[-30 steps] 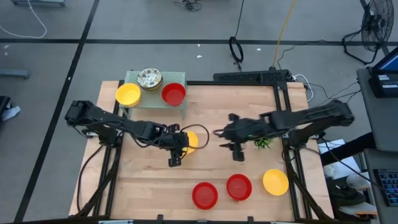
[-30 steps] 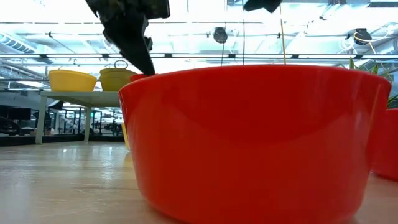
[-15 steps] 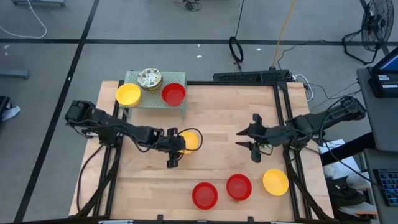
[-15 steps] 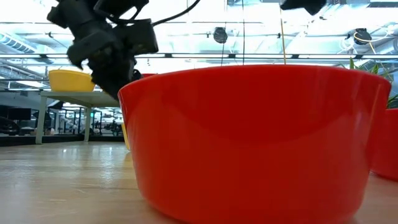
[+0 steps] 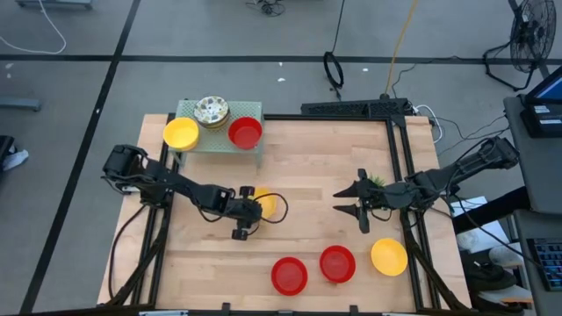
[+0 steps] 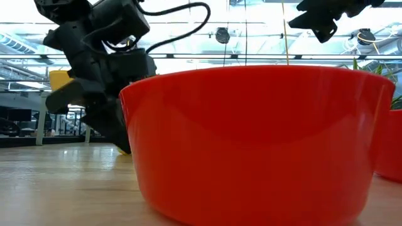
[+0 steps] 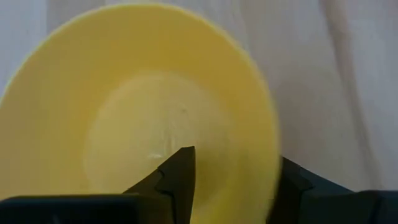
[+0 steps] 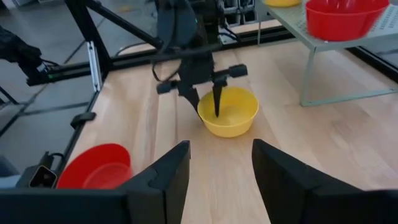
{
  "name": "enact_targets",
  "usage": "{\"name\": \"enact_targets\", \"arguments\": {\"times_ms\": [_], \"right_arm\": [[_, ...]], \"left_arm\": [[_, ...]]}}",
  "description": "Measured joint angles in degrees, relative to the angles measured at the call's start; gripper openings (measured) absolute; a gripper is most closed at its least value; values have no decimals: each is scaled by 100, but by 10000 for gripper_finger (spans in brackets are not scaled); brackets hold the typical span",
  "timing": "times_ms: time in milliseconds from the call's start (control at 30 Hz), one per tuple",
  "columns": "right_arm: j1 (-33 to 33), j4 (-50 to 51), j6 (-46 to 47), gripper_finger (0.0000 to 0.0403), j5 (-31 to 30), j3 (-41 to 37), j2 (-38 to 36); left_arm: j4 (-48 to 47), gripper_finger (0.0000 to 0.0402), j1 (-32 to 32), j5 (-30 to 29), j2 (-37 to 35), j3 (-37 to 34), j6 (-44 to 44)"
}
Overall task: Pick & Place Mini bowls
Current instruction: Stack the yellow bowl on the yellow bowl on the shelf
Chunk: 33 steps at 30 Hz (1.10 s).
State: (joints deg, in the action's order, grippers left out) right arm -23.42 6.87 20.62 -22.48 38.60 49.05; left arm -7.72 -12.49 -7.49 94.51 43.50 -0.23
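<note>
Low view: red bowl (image 6: 257, 141) fills most of frame, hides part of table. Left gripper (image 5: 247, 213) straddles yellow bowl (image 5: 266, 204) rim, grip unclear. Right gripper (image 5: 353, 202) apart, empty.

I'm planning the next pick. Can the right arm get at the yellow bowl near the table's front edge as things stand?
Probably yes. The right end effector hangs open just behind that yellow bowl, with only bare table between; the plant sits farther back.

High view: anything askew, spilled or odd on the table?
Nothing stands out. The bowls sit upright: two red, one yellow near the front, three on the rack. The left claw straddles a yellow bowl's rim; the right claw hovers open.
</note>
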Motion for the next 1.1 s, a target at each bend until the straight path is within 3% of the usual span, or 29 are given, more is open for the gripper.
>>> {"name": "enact_targets", "arguments": {"times_ms": [167, 367, 667, 767, 967, 1100], "right_arm": [[4, -27, -8, 156, 20, -43, -21], [4, -343, -28, 155, 20, -327, -19], [7, -2513, -506, 155, 15, -1227, -19], [7, -3448, -863, 155, 17, -1581, -19], [7, -5301, -1391, 155, 27, -2224, -19], [17, -6046, -1580, 155, 337, -2432, -19]], "left_arm": [[45, 117, 0, -163, -5, 0, -67], [52, 14, 4, -203, -360, 9, -344], [-35, 6, 3, -302, -1615, 193, -801], [-123, 12, 53, -930, -2167, 227, -807], [-1248, 9, 272, -2766, -3293, 217, -1165], [-1797, 9, 458, -3498, -3988, 217, -1405]]}}
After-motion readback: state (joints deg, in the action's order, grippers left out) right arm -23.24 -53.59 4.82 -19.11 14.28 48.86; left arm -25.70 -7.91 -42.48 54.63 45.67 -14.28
